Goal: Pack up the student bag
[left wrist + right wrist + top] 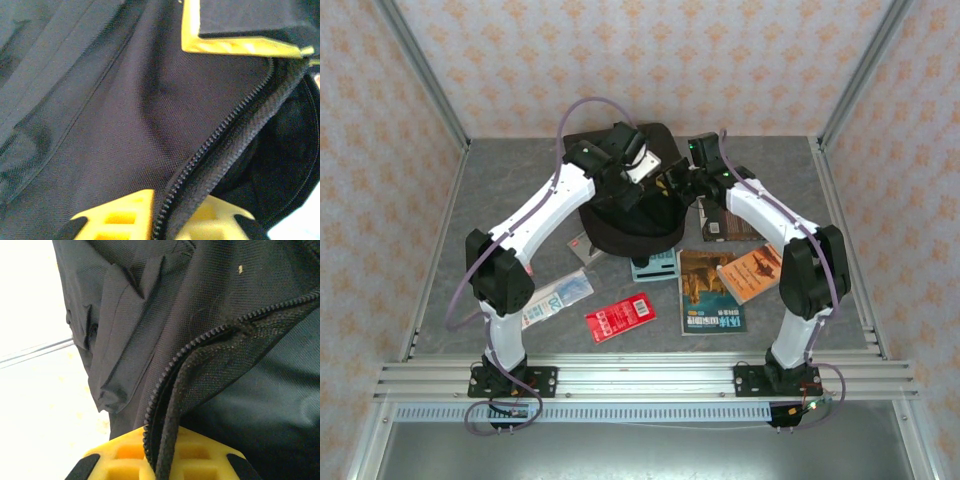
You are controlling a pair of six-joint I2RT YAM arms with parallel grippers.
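The student bag [640,235], a big black fabric backpack, lies at the middle of the table. Both arms reach over its top. My left gripper [638,172] is shut on the bag's zipper edge. In the left wrist view its yellow fingers [120,217] pinch the zipper teeth and fabric [200,150], and the dark opening shows to the right. My right gripper [675,182] is shut on the opposite zipper edge. In the right wrist view its yellow fingers [120,457] clamp the zipper tape [170,405]. A yellow finger of the other gripper [235,46] shows at the top of the left wrist view.
In front of the bag lie a teal box [656,265], a red packet [619,319], a blue-and-white packet [558,298], a brown-covered book [710,290], an orange book [752,272] and a dark book [725,222]. Metal rails frame the table's sides and front.
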